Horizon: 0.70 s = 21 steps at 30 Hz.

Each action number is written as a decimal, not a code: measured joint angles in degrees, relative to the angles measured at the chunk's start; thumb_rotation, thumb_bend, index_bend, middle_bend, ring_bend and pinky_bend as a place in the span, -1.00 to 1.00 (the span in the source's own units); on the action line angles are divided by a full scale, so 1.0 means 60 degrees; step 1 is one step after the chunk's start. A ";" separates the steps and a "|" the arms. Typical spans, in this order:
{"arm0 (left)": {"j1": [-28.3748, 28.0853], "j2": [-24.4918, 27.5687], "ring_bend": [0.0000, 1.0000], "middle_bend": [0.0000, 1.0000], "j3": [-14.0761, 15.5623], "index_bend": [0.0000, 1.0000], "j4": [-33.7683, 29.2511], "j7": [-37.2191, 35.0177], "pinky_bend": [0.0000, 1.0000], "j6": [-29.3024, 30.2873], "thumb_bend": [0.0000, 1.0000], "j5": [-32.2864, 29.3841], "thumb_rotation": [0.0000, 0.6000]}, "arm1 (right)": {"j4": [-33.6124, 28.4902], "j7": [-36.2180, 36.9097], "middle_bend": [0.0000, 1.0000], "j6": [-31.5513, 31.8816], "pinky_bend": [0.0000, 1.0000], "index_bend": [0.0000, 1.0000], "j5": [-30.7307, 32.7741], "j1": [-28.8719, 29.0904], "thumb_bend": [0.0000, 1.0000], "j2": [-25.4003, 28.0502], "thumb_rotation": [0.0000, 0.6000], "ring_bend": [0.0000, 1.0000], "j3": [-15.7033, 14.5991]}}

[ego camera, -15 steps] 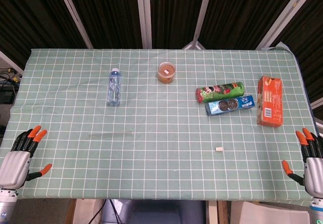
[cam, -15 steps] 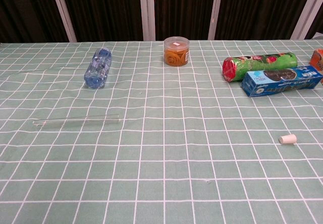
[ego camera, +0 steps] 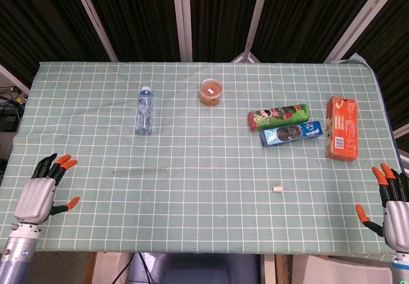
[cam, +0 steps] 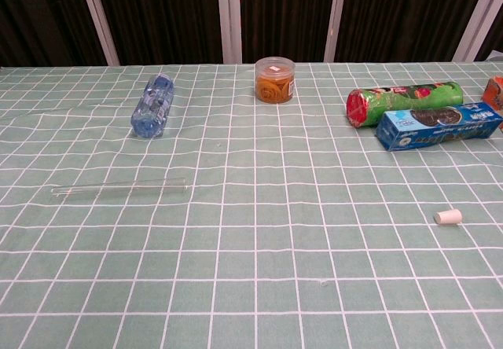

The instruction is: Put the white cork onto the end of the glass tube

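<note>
A small white cork (ego camera: 277,188) (cam: 447,217) lies on the green checked cloth, right of the middle and near the front. The clear glass tube (cam: 119,187) (ego camera: 137,169) lies flat on the left half, running left to right, faint in the head view. My left hand (ego camera: 39,191) hovers at the table's front left corner, fingers spread, holding nothing. At the front right corner my right hand (ego camera: 391,202) is also spread and empty. Both hands are far from the cork and tube. Neither hand shows in the chest view.
A plastic water bottle (ego camera: 144,111) lies behind the tube. A round jar (ego camera: 210,92) stands at the back centre. A green snack tube (ego camera: 279,116), a blue biscuit pack (ego camera: 293,133) and an orange box (ego camera: 341,128) lie at the right.
My left hand has moved up and to the right, further over the table's corner. The right hand has shifted slightly. The cork and tube have not moved.
</note>
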 measured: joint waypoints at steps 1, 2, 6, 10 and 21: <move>-0.0157 -0.0098 -1.00 -0.58 -0.0185 -0.40 -0.0106 0.0310 -1.00 -0.0164 -0.42 -0.0360 1.00 | -0.0009 0.0005 -1.00 -0.0031 -1.00 -1.00 0.0017 0.0008 -0.28 0.0000 1.00 -1.00 0.0001; -0.0280 -0.0187 -1.00 -0.53 -0.0330 -0.39 -0.0174 0.0548 -1.00 -0.0281 -0.39 -0.0660 1.00 | -0.0023 0.0009 -1.00 -0.0056 -1.00 -1.00 0.0033 0.0017 -0.28 0.0002 1.00 -1.00 0.0002; -0.0894 -0.0737 -1.00 -0.41 -0.1000 -0.32 -0.0310 0.1710 -1.00 -0.0705 -0.36 -0.2189 1.00 | -0.0035 0.0023 -1.00 -0.0062 -1.00 -1.00 -0.0015 0.0043 -0.29 -0.0004 1.00 -1.00 0.0001; -0.1649 -0.1594 -1.00 -0.27 -0.1644 -0.23 -0.0196 0.3156 -1.00 -0.0970 -0.30 -0.3910 1.00 | -0.0030 0.0100 -1.00 -0.0107 -1.00 -1.00 -0.0012 0.0055 -0.29 0.0023 1.00 -1.00 -0.0012; -0.3184 -0.4126 -1.00 -0.24 -0.2223 -0.15 0.1041 0.5947 -1.00 -0.0422 -0.30 -0.5936 1.00 | -0.0090 0.0287 -1.00 -0.0220 -1.00 -1.00 -0.0067 0.0109 -0.29 0.0084 1.00 -1.00 -0.0055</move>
